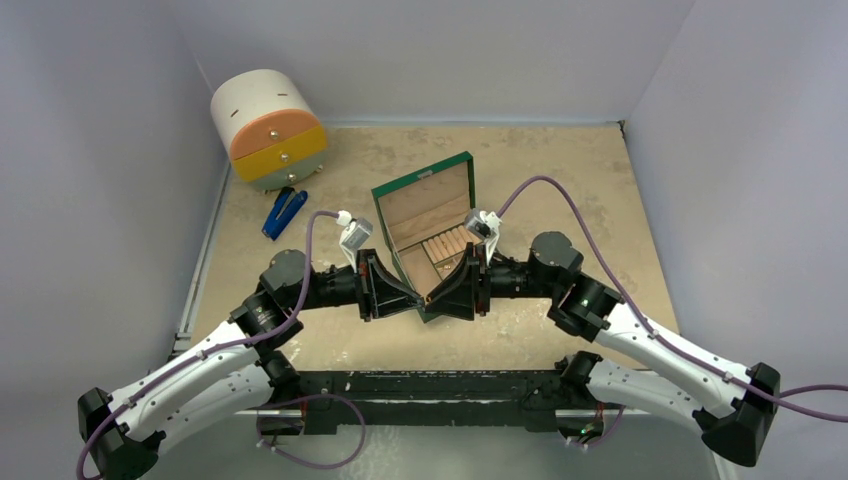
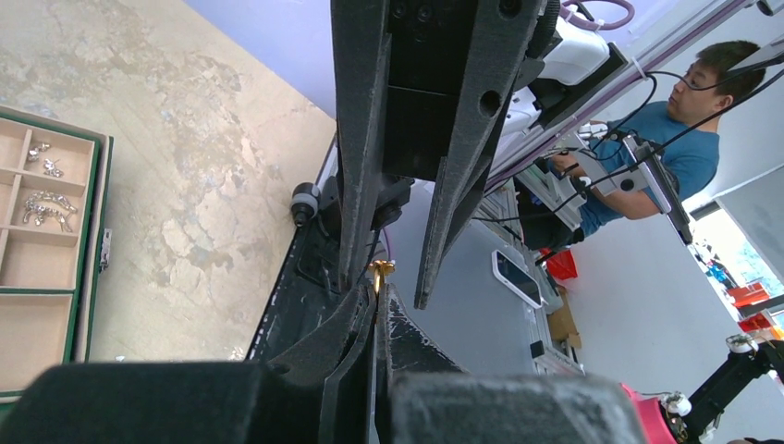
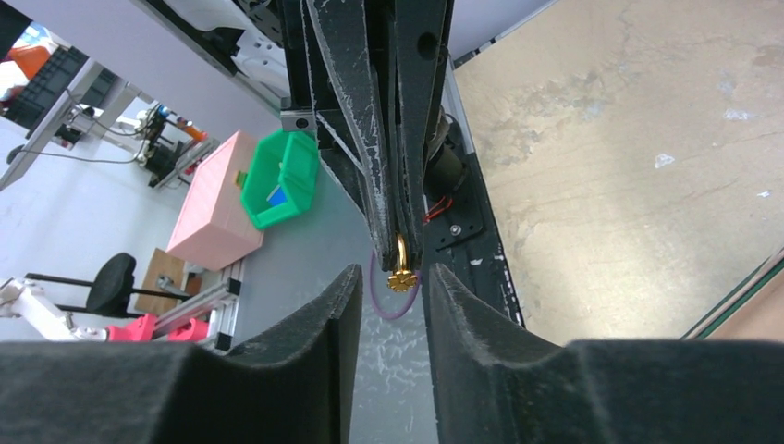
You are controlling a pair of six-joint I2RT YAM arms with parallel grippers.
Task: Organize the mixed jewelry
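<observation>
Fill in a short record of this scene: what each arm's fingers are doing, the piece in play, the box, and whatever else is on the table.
Left gripper: fingers shut on a small gold piece
Right gripper: fingers open, one on each side of that piece, not closed on it
Green box: lid open, just beyond the meeting grippers
In the box: silvery pieces in two compartments
Elsewhere: round drawer cabinet and blue-handled tool at the table's far left
</observation>
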